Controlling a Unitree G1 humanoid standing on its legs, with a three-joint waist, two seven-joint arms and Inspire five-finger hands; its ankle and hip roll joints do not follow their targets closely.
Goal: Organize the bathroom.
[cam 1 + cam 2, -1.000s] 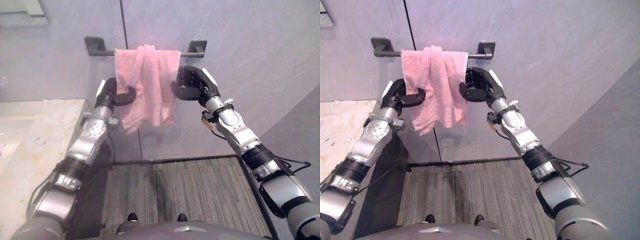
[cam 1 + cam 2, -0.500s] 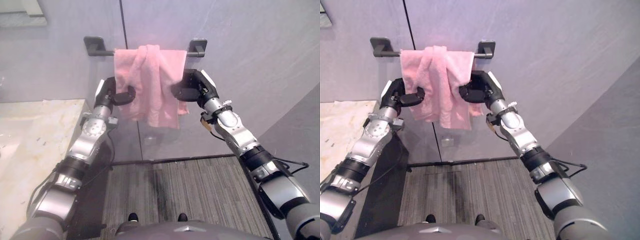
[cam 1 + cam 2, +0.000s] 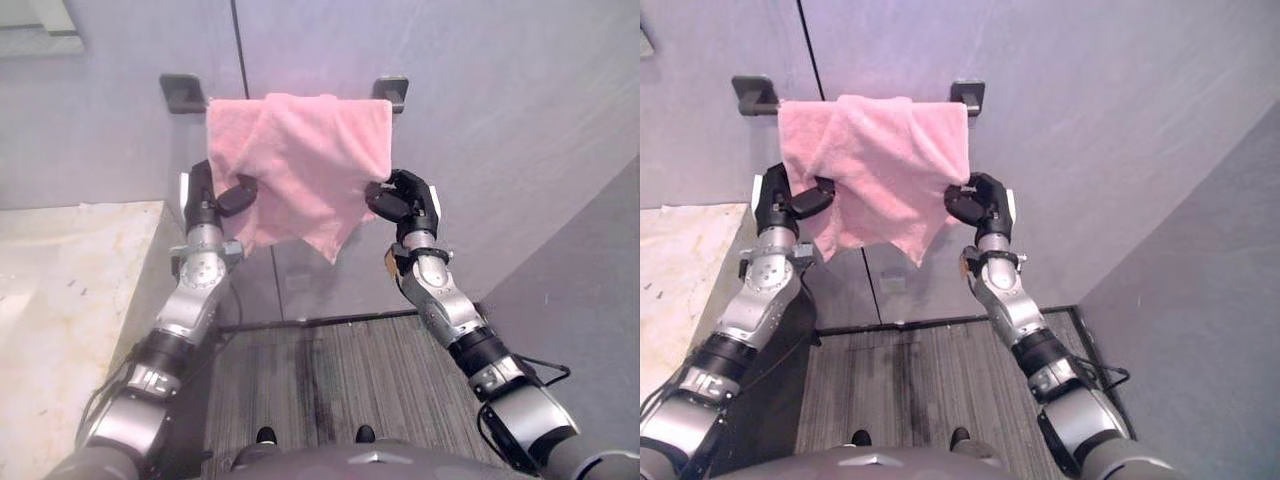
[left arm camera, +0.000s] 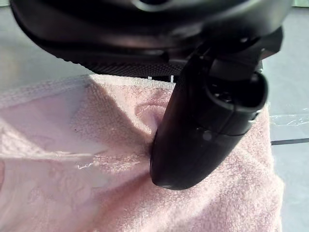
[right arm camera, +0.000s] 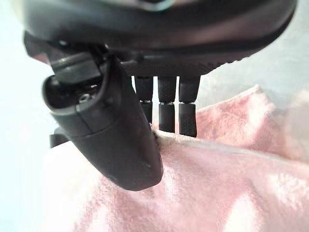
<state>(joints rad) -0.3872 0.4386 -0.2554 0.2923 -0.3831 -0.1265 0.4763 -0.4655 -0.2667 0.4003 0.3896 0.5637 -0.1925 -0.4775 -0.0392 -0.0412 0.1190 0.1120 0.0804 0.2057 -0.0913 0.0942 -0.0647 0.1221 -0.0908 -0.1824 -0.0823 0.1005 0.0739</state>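
Soft, light pink towel (image 3: 300, 165) draped over wall bar (image 3: 185, 92); limp, prone to bunching. Left hand (image 3: 215, 195) and right hand (image 3: 400, 200) each pinching a side edge; best gripped there.

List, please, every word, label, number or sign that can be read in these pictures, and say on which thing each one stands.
There is no readable text.
The pink towel, pinched at its edges by the left hand and the right hand, is plain.
The dark towel bar, the grey wall and the pale counter carry no print.
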